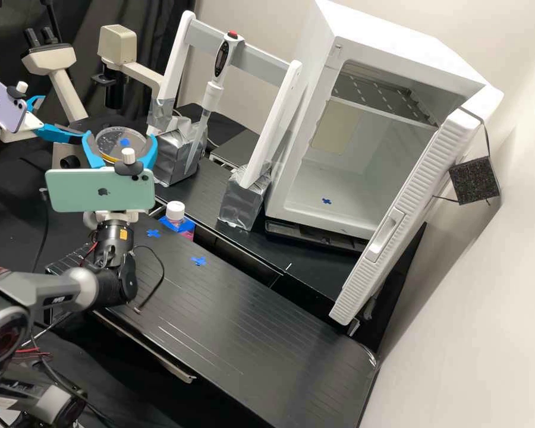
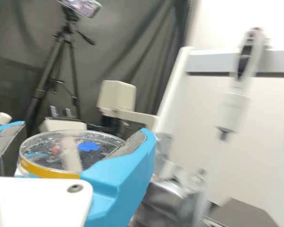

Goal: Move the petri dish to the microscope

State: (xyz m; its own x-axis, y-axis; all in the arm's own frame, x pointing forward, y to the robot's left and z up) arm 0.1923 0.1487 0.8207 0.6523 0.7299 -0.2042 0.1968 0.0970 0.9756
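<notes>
My gripper (image 1: 120, 139) has its blue fingers closed against opposite sides of the clear petri dish (image 1: 114, 134), which sits roughly level between them, close to the microscope (image 1: 71, 98). A blue mark shows on the dish, with a yellow-orange band around its lower side. In the wrist view, the gripper (image 2: 83, 130) again has the petri dish (image 2: 73, 158) between its fingers, and parts of the microscope (image 2: 117, 97) rise behind it. The dish and gripper cover part of the microscope's base in the high view.
A pipette (image 1: 221, 62) hangs on a white frame (image 1: 270, 128) with foil-wrapped feet to the right. Farther right stands an open white cabinet (image 1: 398, 35). A white-capped bottle (image 1: 175, 211) is behind the black bench top (image 1: 238, 321). Another arm's blue finger (image 1: 59, 133) lies left of the dish.
</notes>
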